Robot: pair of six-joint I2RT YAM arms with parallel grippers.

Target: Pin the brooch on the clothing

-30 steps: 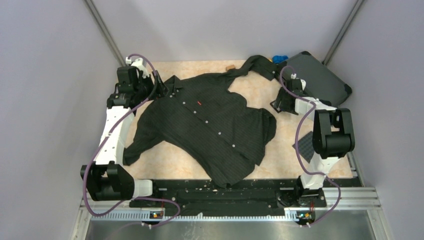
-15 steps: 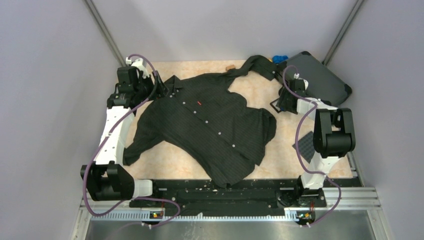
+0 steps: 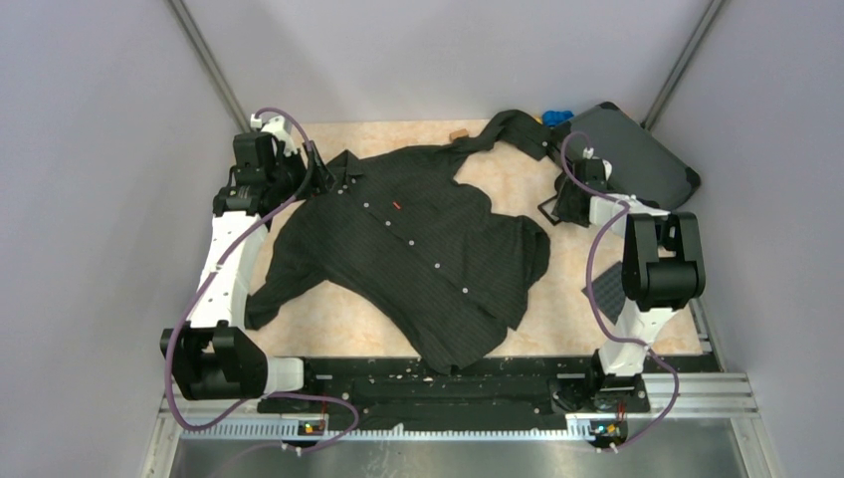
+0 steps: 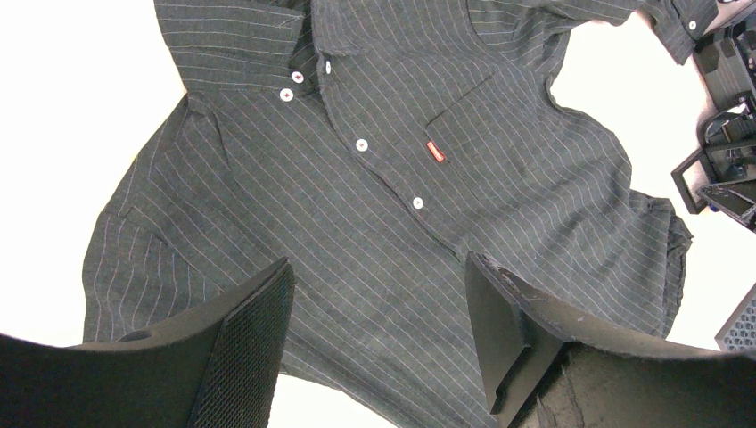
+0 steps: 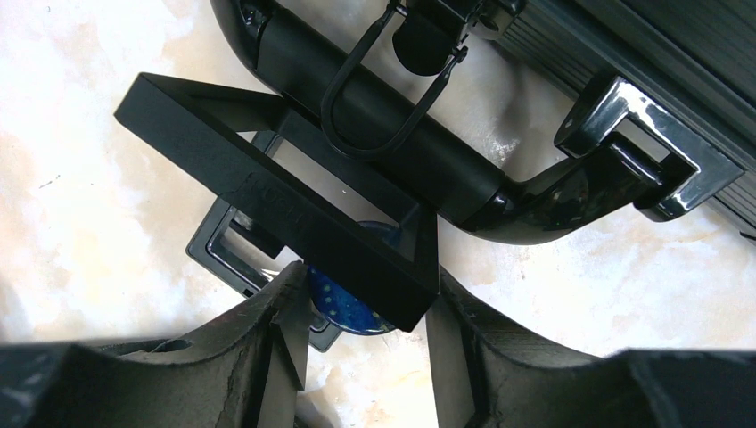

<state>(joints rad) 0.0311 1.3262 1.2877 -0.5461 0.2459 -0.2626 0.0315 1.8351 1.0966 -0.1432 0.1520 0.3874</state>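
The right claw stands narrow around the tiny round blue brooch, which lies flat on the pale marbled bench at the far right, just beside the dark ribbed hard case and well apart from the black pinstriped button-up shirt. A black open rectangular plastic frame covers part of the brooch, and its corner sits between the jaws too. Whether the jaws grip anything, I cannot tell.

The likely trouble is that the jaws pinch the frame with the brooch, or instead of it, so a lift drags the frame or leaves the brooch behind. A thin flat disc may also squirt out sideways. The left claw hangs wide over the shirt, holding nothing, so loose cloth could bunch under a pin.

Count: one brooch, one shirt, one small red tag, six white buttons showing in the left wrist view, one case, one frame (possibly a second, smaller one beneath), one bright-blue toy piece, two claws
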